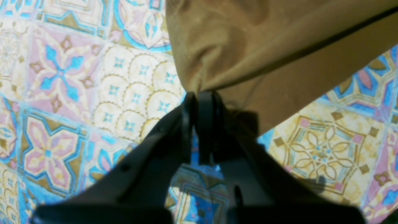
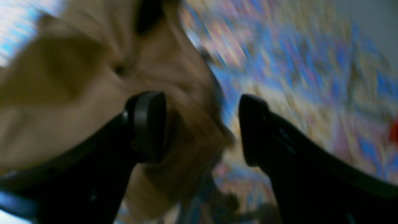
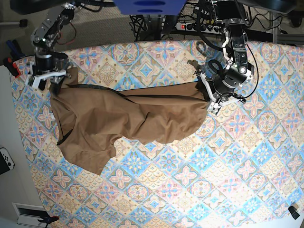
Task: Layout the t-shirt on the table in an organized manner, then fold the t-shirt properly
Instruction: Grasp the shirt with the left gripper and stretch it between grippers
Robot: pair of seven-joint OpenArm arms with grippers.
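Observation:
The tan-brown t-shirt (image 3: pixel 128 116) lies crumpled across the left half of the table (image 3: pixel 213 166), stretched between both grippers. My left gripper (image 3: pixel 209 97) is at the shirt's right edge. In the left wrist view this gripper (image 1: pixel 199 96) is shut on a pinch of the t-shirt (image 1: pixel 248 40) well above the patterned table (image 1: pixel 62 77). My right gripper (image 3: pixel 47 78) stands at the shirt's upper left corner. The right wrist view is blurred; there the gripper (image 2: pixel 202 127) has its jaws wide apart, with t-shirt (image 2: pixel 62 93) fabric bunched beside the left finger and partly in the gap.
A power strip and cables (image 3: pixel 190 26) run behind the table's far edge. A red and black clamp (image 3: pixel 12 64) sits at the left edge, a white controller (image 3: pixel 4 161) lies off the table on the left, and a small black object (image 3: pixel 294 211) sits at the front right corner.

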